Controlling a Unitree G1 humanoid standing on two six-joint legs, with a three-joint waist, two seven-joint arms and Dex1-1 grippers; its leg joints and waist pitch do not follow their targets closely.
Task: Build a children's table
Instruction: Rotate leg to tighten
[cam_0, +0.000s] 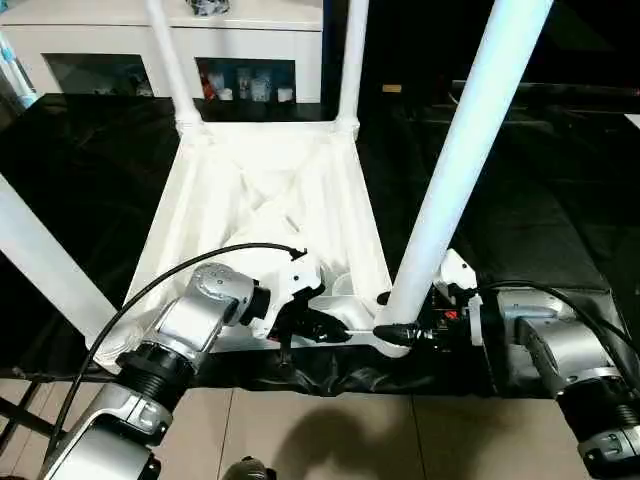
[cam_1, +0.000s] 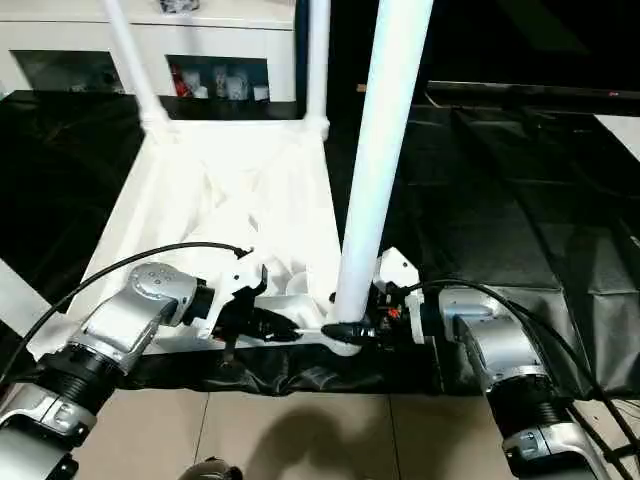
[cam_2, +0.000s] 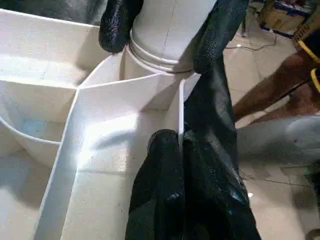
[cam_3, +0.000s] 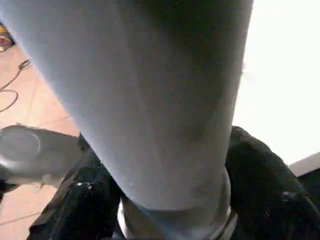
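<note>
The children's table lies upside down, its white top on a black-covered bench. Two legs stand in the far corner sockets, and another slants at the near left. My left gripper is shut on the top's near rim, just left of the near right corner. My right gripper clasps the base of the near right leg, which stands in its socket. Its black fingers press on both sides of that leg.
A white cabinet with glass doors stands behind the bench. The black cover stretches to the right. Tiled floor lies below the bench's front edge. Part of a person shows beyond the near corner.
</note>
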